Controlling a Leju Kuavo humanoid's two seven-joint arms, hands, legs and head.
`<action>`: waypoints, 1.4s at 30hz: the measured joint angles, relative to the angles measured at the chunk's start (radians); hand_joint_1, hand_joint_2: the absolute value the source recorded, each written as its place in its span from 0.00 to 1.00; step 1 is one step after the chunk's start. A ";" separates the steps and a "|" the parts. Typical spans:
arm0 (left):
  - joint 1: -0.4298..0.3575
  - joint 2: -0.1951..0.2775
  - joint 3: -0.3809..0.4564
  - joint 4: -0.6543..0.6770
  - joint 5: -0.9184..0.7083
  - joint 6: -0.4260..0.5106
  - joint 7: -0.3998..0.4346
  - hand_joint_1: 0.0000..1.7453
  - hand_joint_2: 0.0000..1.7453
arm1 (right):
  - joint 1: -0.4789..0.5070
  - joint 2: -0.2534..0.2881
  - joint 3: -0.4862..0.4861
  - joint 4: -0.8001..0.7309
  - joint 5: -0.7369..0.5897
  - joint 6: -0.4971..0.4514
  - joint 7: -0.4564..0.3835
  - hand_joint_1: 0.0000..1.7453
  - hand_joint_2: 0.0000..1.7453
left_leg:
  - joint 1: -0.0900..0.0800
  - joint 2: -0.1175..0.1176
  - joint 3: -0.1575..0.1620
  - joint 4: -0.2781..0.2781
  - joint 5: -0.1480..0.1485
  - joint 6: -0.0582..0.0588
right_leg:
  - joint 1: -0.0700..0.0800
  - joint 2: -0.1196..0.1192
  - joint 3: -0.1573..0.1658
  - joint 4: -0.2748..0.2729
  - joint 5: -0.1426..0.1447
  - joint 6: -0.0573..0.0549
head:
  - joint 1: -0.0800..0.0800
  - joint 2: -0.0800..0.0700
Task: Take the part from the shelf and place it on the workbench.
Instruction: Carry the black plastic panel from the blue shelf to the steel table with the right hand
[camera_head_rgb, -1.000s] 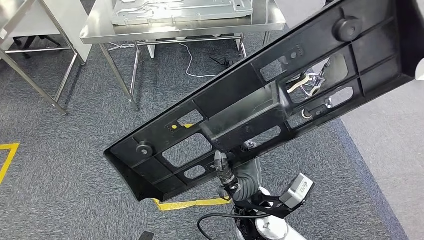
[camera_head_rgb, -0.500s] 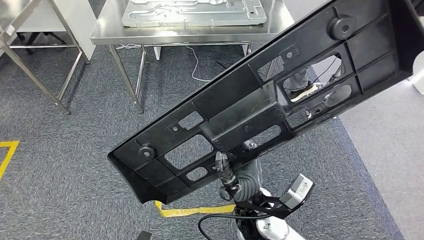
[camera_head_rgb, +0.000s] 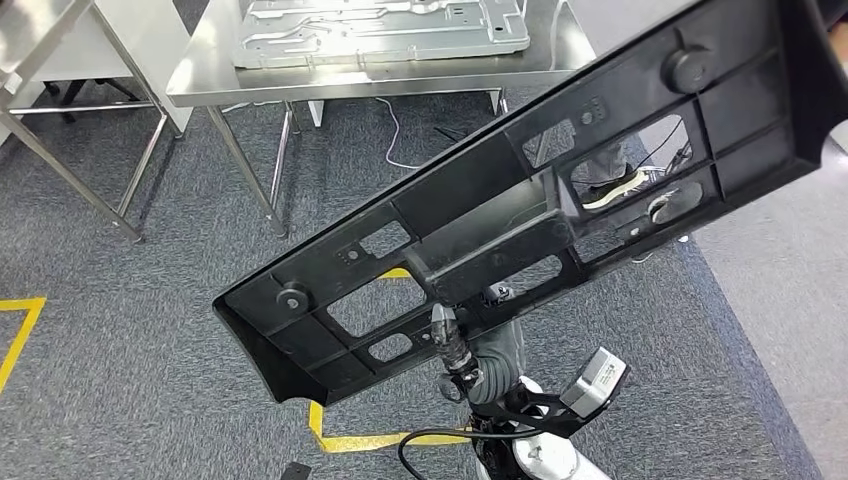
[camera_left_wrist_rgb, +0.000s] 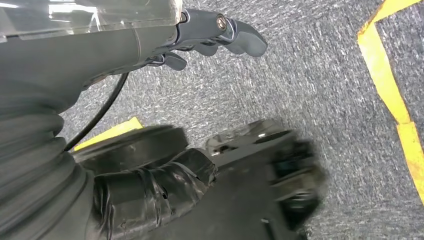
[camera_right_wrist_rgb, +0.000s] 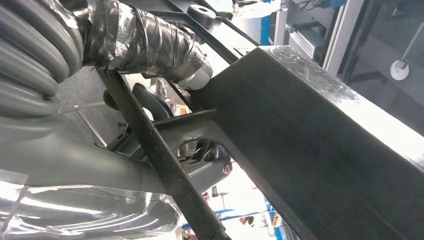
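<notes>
The part (camera_head_rgb: 520, 200) is a long black plastic panel with ribs and cut-outs, held slantwise above the carpet and crossing most of the head view. My right hand (camera_head_rgb: 478, 352) grips it from underneath near its middle. In the right wrist view the taped thumb (camera_right_wrist_rgb: 150, 45) lies over a rib of the part (camera_right_wrist_rgb: 320, 135) and dark fingers (camera_right_wrist_rgb: 210, 167) curl under it. My left hand (camera_left_wrist_rgb: 210, 35) hangs over the floor holding nothing, thumb and fingers apart. The steel workbench (camera_head_rgb: 300, 85) stands ahead at the top of the head view.
A grey stamped metal plate (camera_head_rgb: 380, 25) lies on the workbench. A second steel table frame (camera_head_rgb: 70, 150) stands at the far left. Yellow tape (camera_head_rgb: 380, 440) marks the grey carpet. A person's shoe (camera_head_rgb: 610, 190) shows through a cut-out in the part. Cables trail under the workbench.
The whole picture has shifted, so the camera has moved: more of the workbench shows and the floor tape lies differently. My right hand holds the part as before.
</notes>
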 joint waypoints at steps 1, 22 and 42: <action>0.002 0.000 0.000 0.000 0.000 0.000 0.000 0.00 1.00 | 0.000 0.000 0.000 0.001 0.000 0.000 0.000 1.00 1.00 | 0.000 0.000 -0.018 0.000 -0.001 0.002 | 0.001 0.001 0.012 0.000 -0.009 0.000 | 0.000 0.000; 0.005 0.006 0.000 0.004 0.003 -0.001 0.004 0.00 1.00 | 0.003 -0.001 0.000 0.008 -0.004 0.006 -0.003 1.00 1.00 | -0.015 -0.015 0.213 -0.277 0.061 0.044 | 0.008 0.004 -0.085 0.030 0.049 0.037 | 0.014 0.000; 0.007 0.008 -0.002 0.008 0.003 0.002 0.014 0.00 1.00 | -0.005 0.004 0.000 0.015 -0.006 0.017 -0.003 1.00 1.00 | -0.020 -0.008 0.121 -0.278 0.149 0.068 | 0.012 0.012 0.081 0.079 -0.082 0.039 | 0.024 0.000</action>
